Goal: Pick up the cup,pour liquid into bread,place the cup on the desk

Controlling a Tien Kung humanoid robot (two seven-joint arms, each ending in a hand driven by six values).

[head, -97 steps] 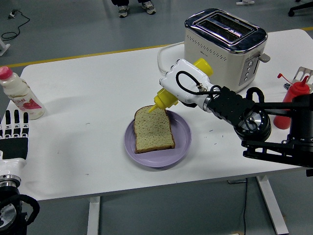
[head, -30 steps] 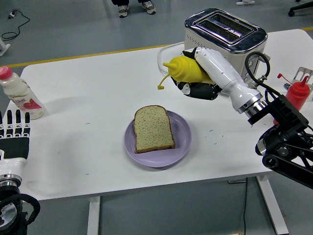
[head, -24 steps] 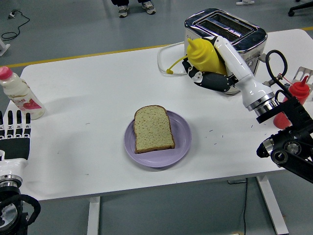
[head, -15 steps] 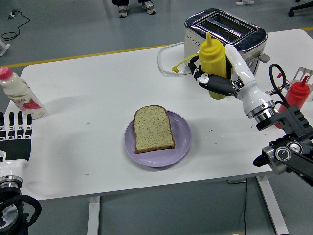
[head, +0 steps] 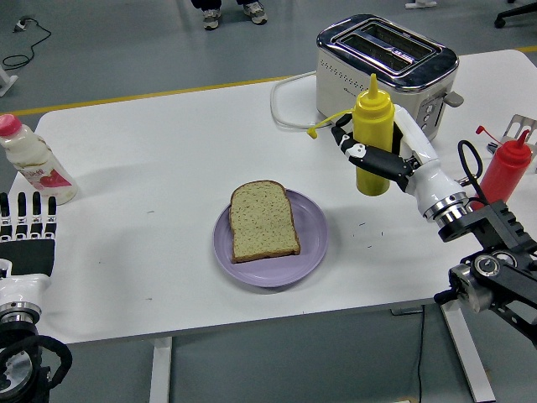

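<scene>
— While the right hand [head: 375,155] hugs the yellow bottle [head: 372,137], where is it?
— Standing up at two o'clock from the bread [head: 263,221]. The left hand [head: 25,239] rests flat, fingers apart.

At the center of your frame a plate [head: 309,243] holds the bread [head: 263,220]. Upper right stands the toaster [head: 386,63], a bottle [head: 372,134] just before it. A second bottle [head: 506,167] stands far right, a third [head: 32,164] far left.

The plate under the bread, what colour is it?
Light purple; the plate shows plainly in the head view.
</scene>
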